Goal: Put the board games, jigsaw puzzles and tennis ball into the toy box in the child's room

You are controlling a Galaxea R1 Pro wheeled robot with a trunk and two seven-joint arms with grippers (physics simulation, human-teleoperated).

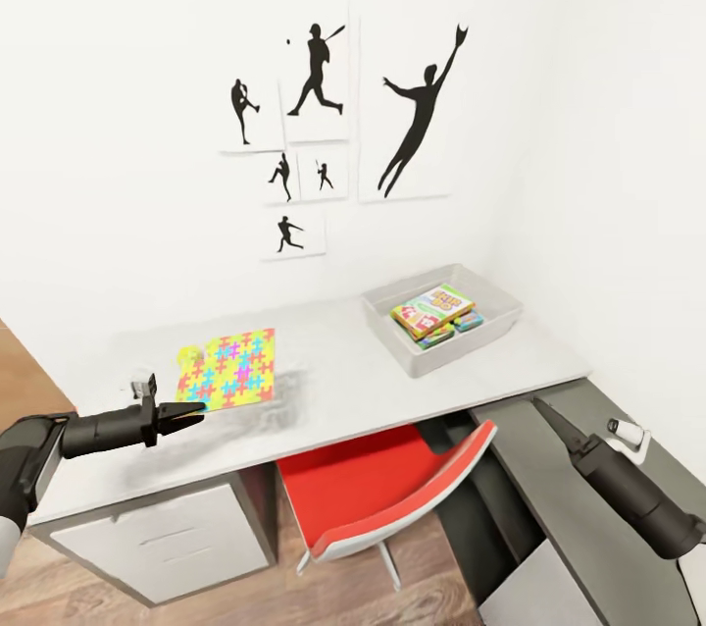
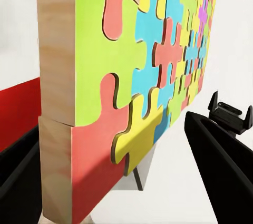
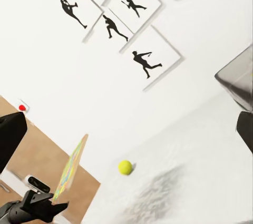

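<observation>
We see left gripper clamped on puzzle, lifted over table. Ball mostly hidden behind puzzle. Three game boxes in bin. Right gripper: cannot tell.

A wide bare stretch of counter lies open between the puzzle at the left and the toy box at the right. The puzzle stands tilted up off the counter, its lower edge at the left gripper, blocking the way behind it, where the ball sits near the wall. 3 game boxes part-fill the toy box. A red chair crowds the counter's front edge.
</observation>
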